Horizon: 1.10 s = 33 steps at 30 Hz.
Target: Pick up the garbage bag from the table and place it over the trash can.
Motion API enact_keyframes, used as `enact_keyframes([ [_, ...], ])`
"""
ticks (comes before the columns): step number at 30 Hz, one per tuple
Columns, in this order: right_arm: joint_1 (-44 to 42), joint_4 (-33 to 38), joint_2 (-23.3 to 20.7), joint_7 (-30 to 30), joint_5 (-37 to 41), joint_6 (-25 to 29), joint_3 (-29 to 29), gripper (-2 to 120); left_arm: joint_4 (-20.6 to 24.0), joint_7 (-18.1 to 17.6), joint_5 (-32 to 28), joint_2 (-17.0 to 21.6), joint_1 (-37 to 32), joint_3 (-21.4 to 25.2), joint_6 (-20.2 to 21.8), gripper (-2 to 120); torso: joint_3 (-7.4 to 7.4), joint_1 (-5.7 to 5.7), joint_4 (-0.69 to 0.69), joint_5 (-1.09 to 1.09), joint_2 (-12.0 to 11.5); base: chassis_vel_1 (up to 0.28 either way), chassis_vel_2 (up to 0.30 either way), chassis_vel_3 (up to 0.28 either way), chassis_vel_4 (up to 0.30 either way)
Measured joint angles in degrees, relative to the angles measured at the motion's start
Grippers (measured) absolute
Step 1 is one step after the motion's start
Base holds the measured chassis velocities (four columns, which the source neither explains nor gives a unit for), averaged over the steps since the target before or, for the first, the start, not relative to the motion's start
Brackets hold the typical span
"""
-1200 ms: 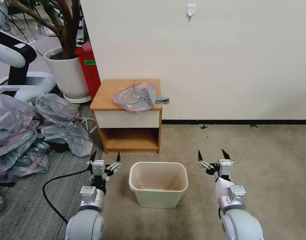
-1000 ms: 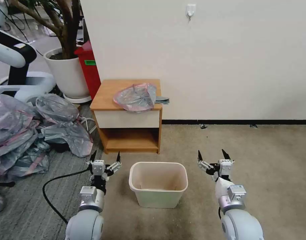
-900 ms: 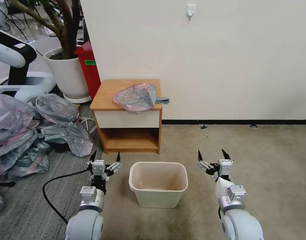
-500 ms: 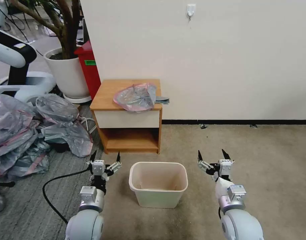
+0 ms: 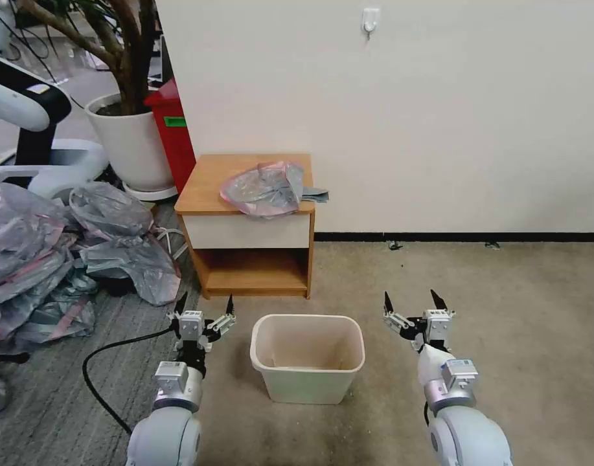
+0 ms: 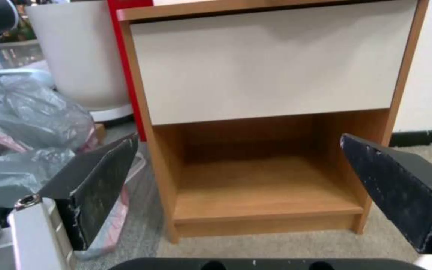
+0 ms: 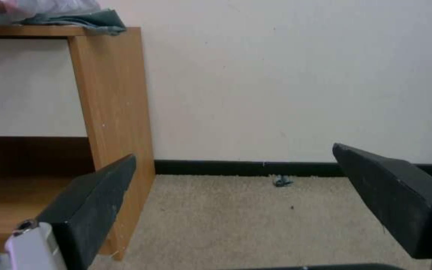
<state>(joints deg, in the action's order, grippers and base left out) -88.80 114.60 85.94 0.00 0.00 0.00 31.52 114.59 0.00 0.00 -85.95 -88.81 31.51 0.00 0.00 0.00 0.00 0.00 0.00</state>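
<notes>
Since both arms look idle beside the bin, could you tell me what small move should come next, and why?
Probably raise the right gripper toward the garbage bag on the table: both grippers, left gripper included, hang open and low beside the empty trash can, with the bag lying untouched.

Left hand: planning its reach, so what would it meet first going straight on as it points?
Likely the table: the open left hand faces the shelf gap under the drawer; depth unclear.

— What's ahead of your right gripper (image 7: 233, 187)?

— Its black fingers (image 7: 93, 198) spread wide, framing carpet (image 7: 236, 221) and white wall (image 7: 296, 75). The table (image 7: 113, 101) stands beside one finger, the bag (image 7: 76, 17) drooping over its top edge.
</notes>
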Motion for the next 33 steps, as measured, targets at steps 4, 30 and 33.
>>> enact_keyframes([
  [4,0.00,0.00,0.01,0.00,0.00,0.00,0.00,100,0.00,0.00,0.00,0.00,0.00,0.00,0.00,100,0.00,0.00,0.00,0.00,0.00,0.000,0.000,0.000,0.000],
  [30,-1.91,4.11,0.65,0.23,0.93,-1.96,1.14,100,6.00,-2.78,-5.04,2.64,-2.64,1.08,1.83,100,0.00,0.00,0.00,0.00,0.00,0.000,0.000,0.000,0.000],
  [33,-4.29,9.15,1.47,0.70,2.22,-4.44,2.58,100,11.13,-5.48,-9.47,4.90,-4.94,2.01,3.51,100,-0.01,0.00,0.00,0.00,0.00,0.000,0.000,0.000,0.000],
])
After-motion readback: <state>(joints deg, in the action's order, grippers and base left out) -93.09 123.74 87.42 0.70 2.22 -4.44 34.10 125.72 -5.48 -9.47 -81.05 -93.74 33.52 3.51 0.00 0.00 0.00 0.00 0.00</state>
